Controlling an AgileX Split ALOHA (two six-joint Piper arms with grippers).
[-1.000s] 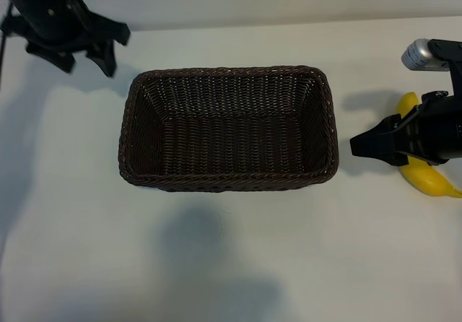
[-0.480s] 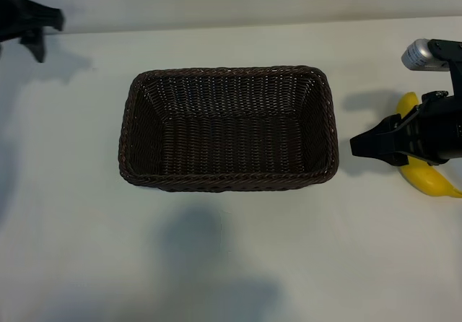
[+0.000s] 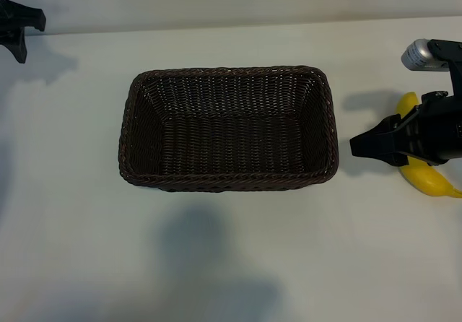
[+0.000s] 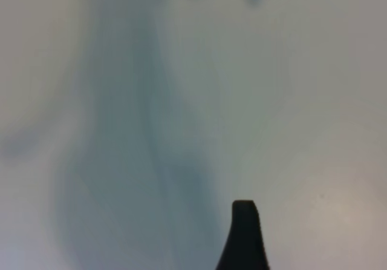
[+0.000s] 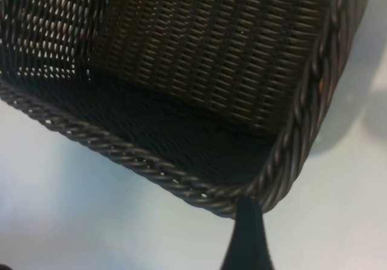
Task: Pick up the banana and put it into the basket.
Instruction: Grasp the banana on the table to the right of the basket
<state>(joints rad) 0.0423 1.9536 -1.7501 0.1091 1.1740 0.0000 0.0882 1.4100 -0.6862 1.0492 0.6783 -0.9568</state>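
Note:
The dark brown wicker basket sits in the middle of the table with nothing in it. The yellow banana lies to its right, partly hidden under my right arm. My right gripper hovers over the banana's near side and points at the basket's right wall, open and holding nothing. In the right wrist view one dark finger stands just short of the basket's braided corner. My left gripper is at the far left corner, open and empty. Its wrist view shows one finger over bare table.
The white tabletop surrounds the basket. The right arm's silver-capped wrist stands above the banana at the right edge. A soft shadow lies in front of the basket.
My left arm has drawn back to the left, from beside the basket's far left corner to the picture's edge. The right arm, banana and basket have not moved.

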